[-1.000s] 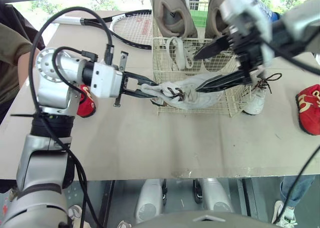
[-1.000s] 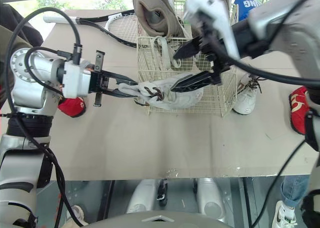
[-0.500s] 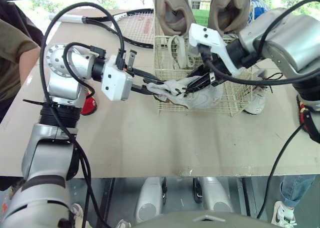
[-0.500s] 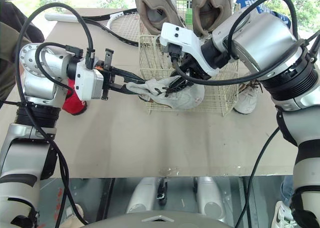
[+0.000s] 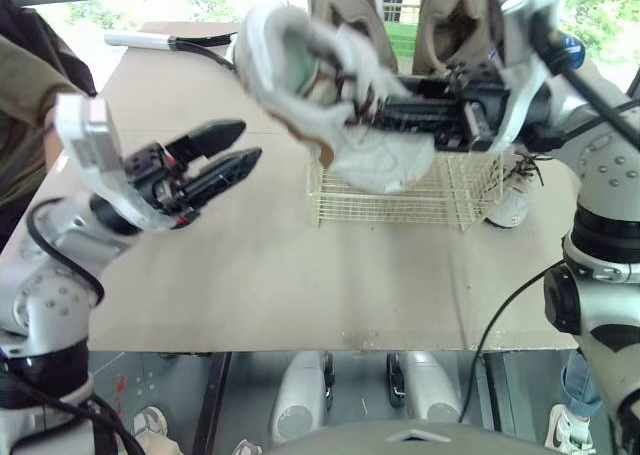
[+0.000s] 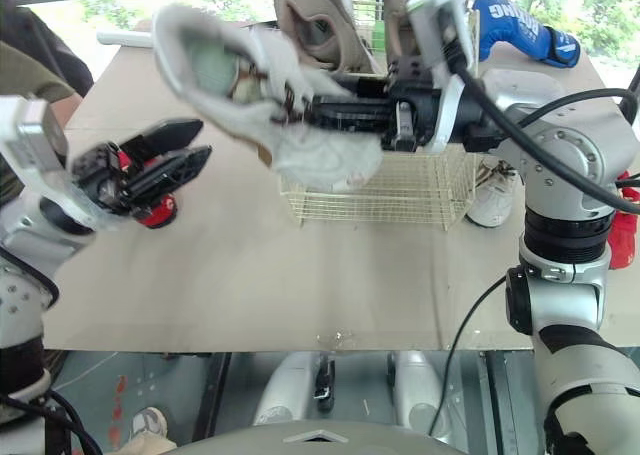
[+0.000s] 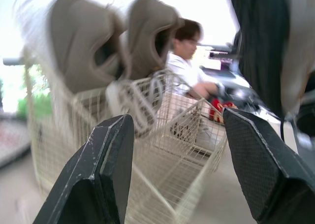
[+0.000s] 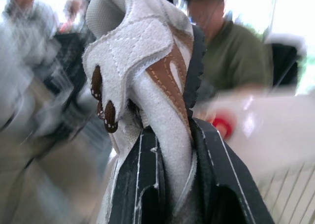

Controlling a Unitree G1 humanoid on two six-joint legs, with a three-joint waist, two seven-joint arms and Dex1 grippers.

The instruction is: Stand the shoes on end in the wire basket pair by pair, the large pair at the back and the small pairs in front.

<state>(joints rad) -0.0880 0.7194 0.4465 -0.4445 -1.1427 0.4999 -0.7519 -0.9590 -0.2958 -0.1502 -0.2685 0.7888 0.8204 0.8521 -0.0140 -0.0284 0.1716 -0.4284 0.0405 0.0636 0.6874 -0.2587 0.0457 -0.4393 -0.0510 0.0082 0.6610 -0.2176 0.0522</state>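
Stitching and brown trim mark the soft, creased white sneaker [image 5: 335, 90], pinched at its upper by the right gripper [image 5: 385, 112], jaws clamped on it, aloft at the left side of the pale grid-walled wire basket [image 5: 400, 203]. Two big taupe shoes [image 5: 345, 15] stand on end at the basket's back. The left gripper [image 5: 250, 142] hovers over the matte tabletop [image 5: 300, 275], textured black jaws part open, empty.

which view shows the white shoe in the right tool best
The right eye view: the whole white shoe shows, held up in the right tool. The left eye view matches it. The right wrist view gives its upper, close, clamped between the fingers.
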